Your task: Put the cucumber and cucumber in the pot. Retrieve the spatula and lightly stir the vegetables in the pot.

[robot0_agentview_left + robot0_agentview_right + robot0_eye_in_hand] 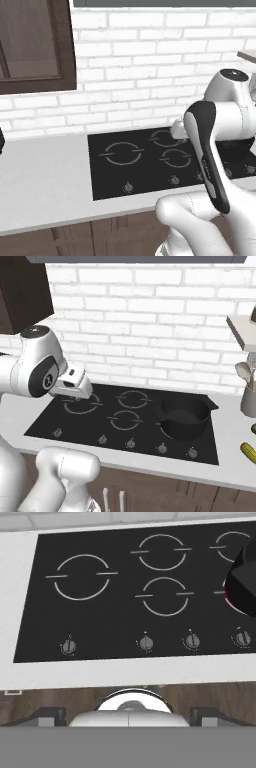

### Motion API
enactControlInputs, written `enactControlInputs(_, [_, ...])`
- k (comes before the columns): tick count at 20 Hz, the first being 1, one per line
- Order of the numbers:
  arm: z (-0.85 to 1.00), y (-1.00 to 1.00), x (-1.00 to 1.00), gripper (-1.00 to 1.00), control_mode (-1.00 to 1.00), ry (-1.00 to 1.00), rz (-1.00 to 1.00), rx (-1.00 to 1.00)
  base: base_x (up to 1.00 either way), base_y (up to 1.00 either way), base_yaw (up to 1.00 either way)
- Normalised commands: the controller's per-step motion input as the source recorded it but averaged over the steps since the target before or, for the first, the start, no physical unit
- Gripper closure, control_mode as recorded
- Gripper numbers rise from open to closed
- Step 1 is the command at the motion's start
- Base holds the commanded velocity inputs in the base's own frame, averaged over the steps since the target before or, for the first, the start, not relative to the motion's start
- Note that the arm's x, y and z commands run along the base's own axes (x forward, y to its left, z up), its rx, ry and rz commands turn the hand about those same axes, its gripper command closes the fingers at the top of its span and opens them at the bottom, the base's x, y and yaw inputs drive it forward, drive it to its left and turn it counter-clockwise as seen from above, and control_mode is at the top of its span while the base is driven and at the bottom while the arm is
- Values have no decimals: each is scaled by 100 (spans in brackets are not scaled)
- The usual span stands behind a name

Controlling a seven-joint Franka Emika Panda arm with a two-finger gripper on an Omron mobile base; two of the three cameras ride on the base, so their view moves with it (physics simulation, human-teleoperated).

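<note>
The black pot (183, 418) stands on the right-hand burner of the cooktop, its inside dark with nothing showing in it. The hand view catches its rim at the right edge, pot (243, 582). A yellow-green cucumber (248, 452) lies on the white counter right of the cooktop. A darker green cucumber (253, 429) is cut off by the frame edge just behind it. My gripper (127, 714) hangs open over the front edge of the counter, well left of the pot, with nothing between its fingers. The white hand (75, 385) hovers above the left burners. The spatula is out of view.
A black cooktop (140, 165) with several burner rings and a row of knobs along its front is set into the white counter (45, 185). A grey utensil holder (248, 402) with metal spoons stands at the far right. A white brick wall runs behind.
</note>
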Motion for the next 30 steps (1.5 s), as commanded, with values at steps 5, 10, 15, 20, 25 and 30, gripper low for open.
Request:
enactControlInputs(5, [0, -3, -32, -100, 100, -2, -7, 0, -5, -7, -1])
enactControlInputs(10, [0, 0, 0, -100, 100, 0, 0, 0, -17, -43, -5])
enactControlInputs(15, [0, 0, 0, -100, 100, 0, 0, 0, -11, -37, 0])
enactControlInputs(20, [0, 0, 0, -100, 100, 0, 0, 0, -71, -99, 5])
enactControlInputs(25, [0, 0, 0, -100, 100, 0, 0, 0, -62, -100, 7])
enactControlInputs(30, [0, 0, 0, -100, 100, 0, 0, 0, -10, -100, 10])
